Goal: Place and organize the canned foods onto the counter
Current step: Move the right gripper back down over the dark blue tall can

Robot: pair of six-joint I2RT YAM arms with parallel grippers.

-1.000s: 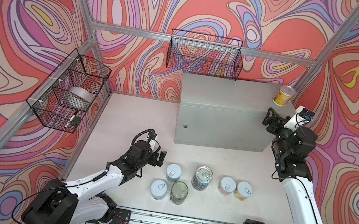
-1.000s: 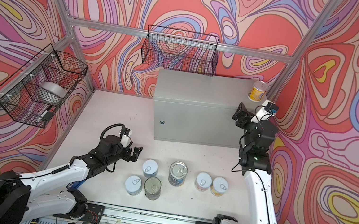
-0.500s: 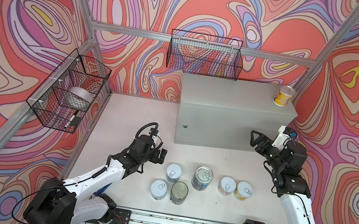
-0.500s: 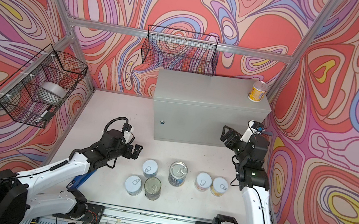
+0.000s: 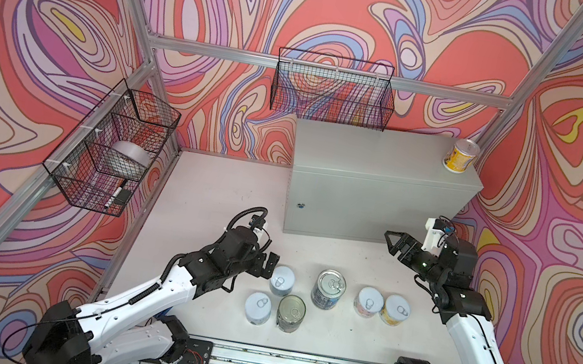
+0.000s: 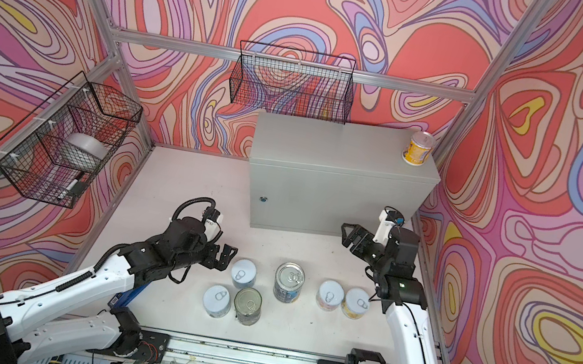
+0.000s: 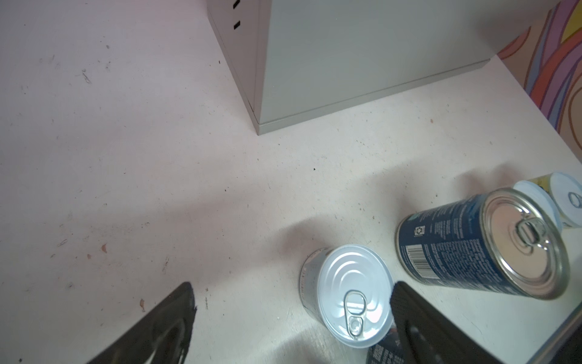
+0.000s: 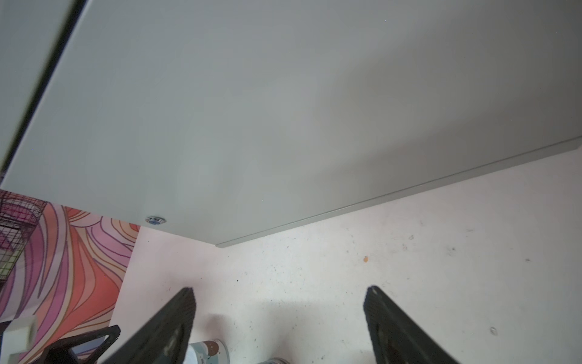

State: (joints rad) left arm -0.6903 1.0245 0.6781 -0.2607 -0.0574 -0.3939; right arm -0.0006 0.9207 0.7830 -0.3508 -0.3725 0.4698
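Note:
One yellow can (image 5: 458, 155) (image 6: 417, 153) stands on the far right corner of the grey counter (image 5: 368, 152) (image 6: 328, 149). Several cans stand on the floor in front: a pale blue can (image 5: 281, 280) (image 7: 352, 293), a taller dark blue can (image 5: 330, 290) (image 7: 472, 245), a pink can (image 5: 368, 303) and a yellow one (image 5: 396, 311). My left gripper (image 5: 267, 264) (image 7: 291, 302) is open, low beside the pale blue can, which sits just inside one finger. My right gripper (image 5: 394, 243) (image 8: 280, 299) hangs open and empty before the counter's front right.
A second pale blue can (image 5: 257, 308) and a greenish can (image 5: 291, 313) stand nearest the front rail. A black wire basket (image 5: 332, 91) hangs above the counter's back. Another basket (image 5: 113, 147) on the left wall holds a silver tape roll. The counter's lock (image 8: 154, 220) faces forward.
My right arm has come down and back from the counter top, leaving the yellow can there. My left gripper has moved right, up to the pale blue can.

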